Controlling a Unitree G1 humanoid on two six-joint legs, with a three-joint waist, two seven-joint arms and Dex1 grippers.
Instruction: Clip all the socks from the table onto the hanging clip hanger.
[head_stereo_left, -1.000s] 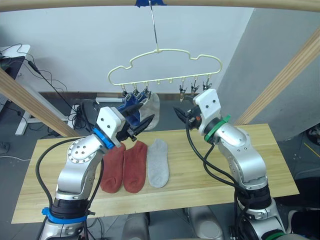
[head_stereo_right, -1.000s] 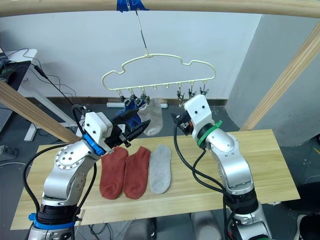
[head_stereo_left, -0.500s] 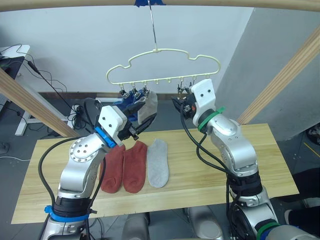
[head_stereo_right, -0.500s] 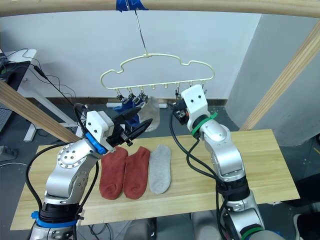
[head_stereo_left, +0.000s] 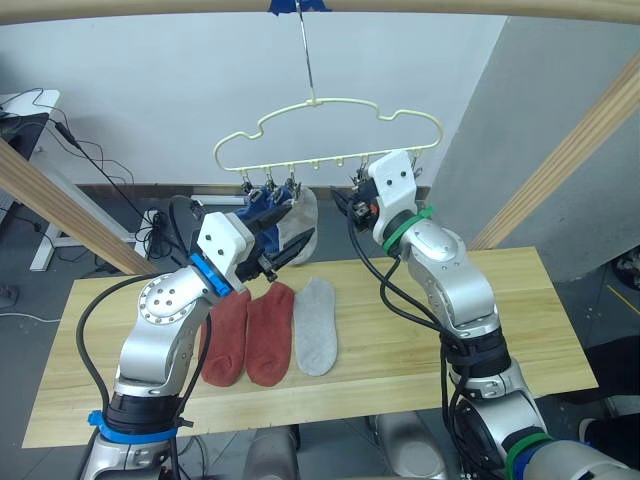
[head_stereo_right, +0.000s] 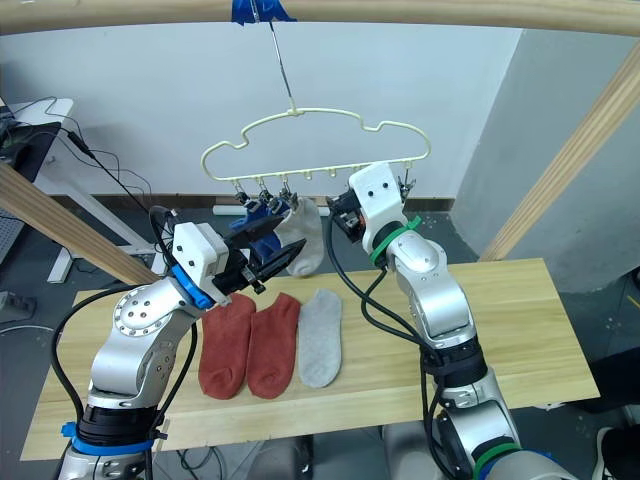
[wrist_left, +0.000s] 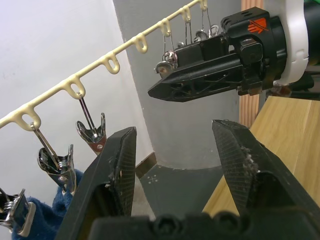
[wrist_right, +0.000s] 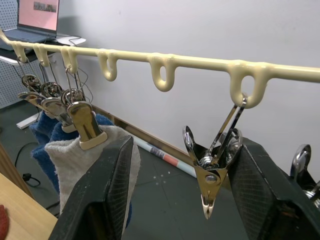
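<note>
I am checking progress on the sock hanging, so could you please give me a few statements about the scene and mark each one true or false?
1. Three socks lie on the table. True: two red socks and one grey sock lie side by side.
2. The left gripper is shut on a sock. False: it is open and holds nothing.
3. Blue socks and a light grey sock hang from clips on the hanger. True.
4. The right gripper is open, with an empty metal clip between its fingers. True.
5. Every loop on the hanger carries a clip. False: several middle loops are bare.
</note>
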